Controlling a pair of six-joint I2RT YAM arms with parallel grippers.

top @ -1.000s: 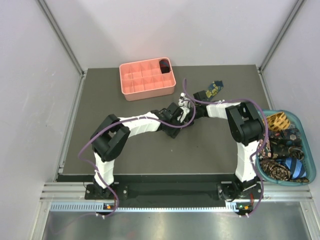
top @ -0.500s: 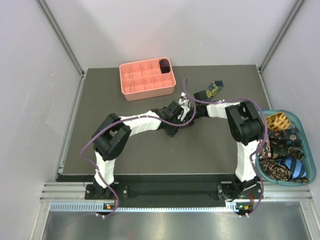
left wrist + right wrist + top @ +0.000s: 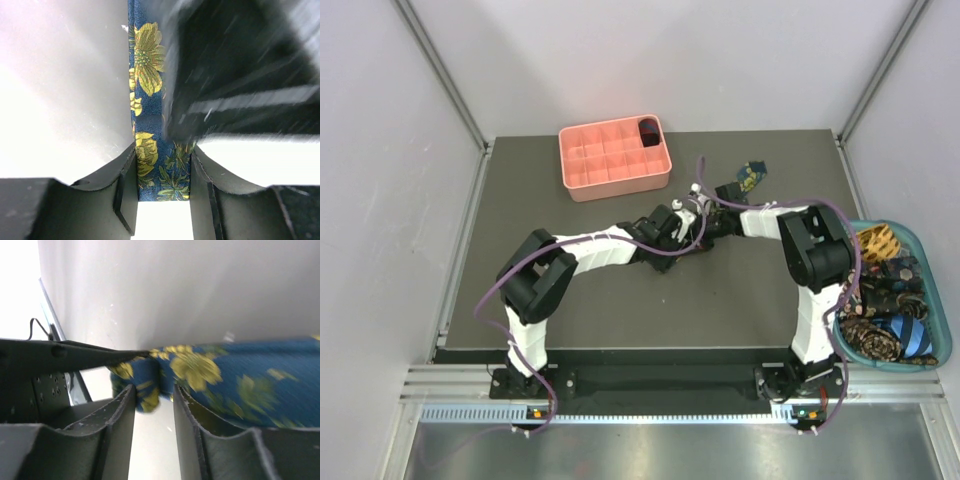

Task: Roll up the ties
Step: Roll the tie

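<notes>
A navy tie with yellow flowers (image 3: 751, 174) lies with its far end on the dark table; the rest runs under my two grippers at mid-table. In the left wrist view the tie (image 3: 145, 75) passes between the fingers of my left gripper (image 3: 162, 167), which is shut on it. In the right wrist view a folded part of the tie (image 3: 250, 385) sits between the fingers of my right gripper (image 3: 154, 395), which is opening. In the top view the left gripper (image 3: 680, 224) and right gripper (image 3: 708, 216) almost touch. A dark coiled tie (image 3: 648, 130) sits in the tray's far right cell.
The salmon-pink grid tray (image 3: 590, 170) stands at the back, left of centre. A teal basket (image 3: 930, 250) holding several loose and coiled ties hangs off the table's right edge. Purple cables loop over both arms.
The right gripper has shifted a little to the right, keeping the navy tie between its fingers. The tie's free end has not moved.
</notes>
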